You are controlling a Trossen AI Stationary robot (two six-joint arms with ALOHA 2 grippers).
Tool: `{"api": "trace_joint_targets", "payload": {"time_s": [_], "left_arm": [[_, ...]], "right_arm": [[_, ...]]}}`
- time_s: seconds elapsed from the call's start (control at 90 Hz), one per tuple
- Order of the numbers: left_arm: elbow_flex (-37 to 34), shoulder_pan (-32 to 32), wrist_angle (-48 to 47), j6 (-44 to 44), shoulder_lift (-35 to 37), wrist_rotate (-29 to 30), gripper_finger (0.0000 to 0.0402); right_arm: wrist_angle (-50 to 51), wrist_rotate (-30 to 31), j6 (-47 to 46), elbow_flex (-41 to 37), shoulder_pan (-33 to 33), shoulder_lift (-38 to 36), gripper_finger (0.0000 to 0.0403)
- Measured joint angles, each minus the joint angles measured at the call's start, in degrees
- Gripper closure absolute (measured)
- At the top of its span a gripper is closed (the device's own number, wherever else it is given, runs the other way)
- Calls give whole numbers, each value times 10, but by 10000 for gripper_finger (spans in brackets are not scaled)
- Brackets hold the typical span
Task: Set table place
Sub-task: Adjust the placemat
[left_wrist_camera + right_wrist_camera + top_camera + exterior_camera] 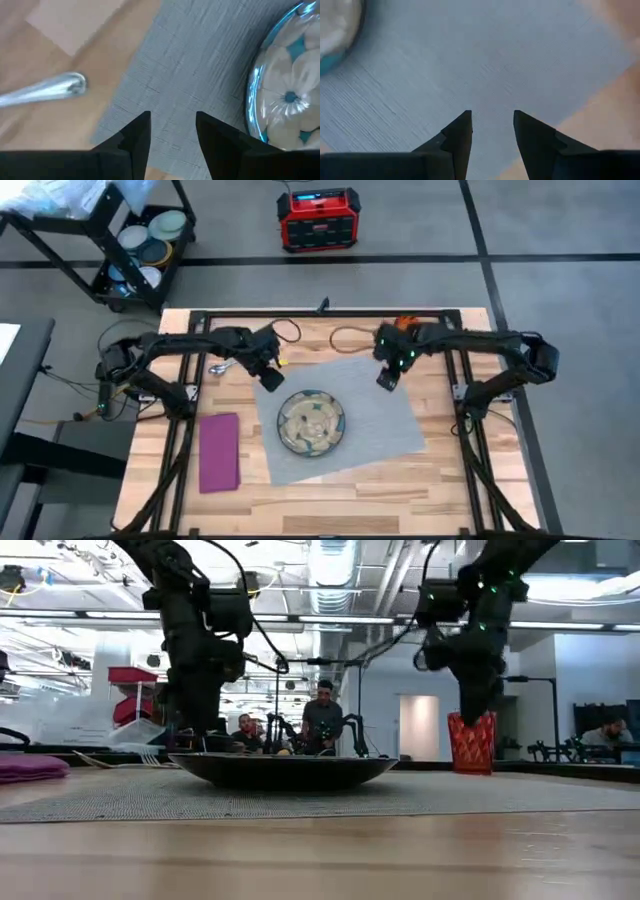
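Plate [312, 423] on mat [375, 405]; napkin [220, 451] beside; both tools empty above.

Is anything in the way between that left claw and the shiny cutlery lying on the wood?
Nothing visible blocks it. The left gripper hovers open over the grey mat's edge, and the cutlery lies just beyond on bare table, with only mat and wood between them.

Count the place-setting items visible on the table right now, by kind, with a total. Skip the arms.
Grey mat: 1
Patterned plate: 1
Magenta napkin: 1
Orange cup: 1
Steel utensils: at least 2 visible near the left hand; one is a fork
Total: at least 6
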State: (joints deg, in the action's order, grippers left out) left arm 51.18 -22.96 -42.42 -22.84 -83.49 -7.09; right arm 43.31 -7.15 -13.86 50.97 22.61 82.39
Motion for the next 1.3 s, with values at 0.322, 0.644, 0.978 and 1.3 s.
{"api": "trace_joint_targets", "payload": {"time_s": [0.322,0.644,0.978,1.3], "left_arm": [[-76,103,43,-104,0,56,267],[-148,132,152,-110,3,73,281],[-146,87,207,-59,0,82,281],[-143,96,181,-76,3,71,281]], "right_arm": [[-84,33,-156,-92,-93,4,399],[-155,41,-321,-157,-188,2,403],[-174,57,-473,-159,-309,2,403],[-74,124,-550,-153,-342,-64,403]]}}
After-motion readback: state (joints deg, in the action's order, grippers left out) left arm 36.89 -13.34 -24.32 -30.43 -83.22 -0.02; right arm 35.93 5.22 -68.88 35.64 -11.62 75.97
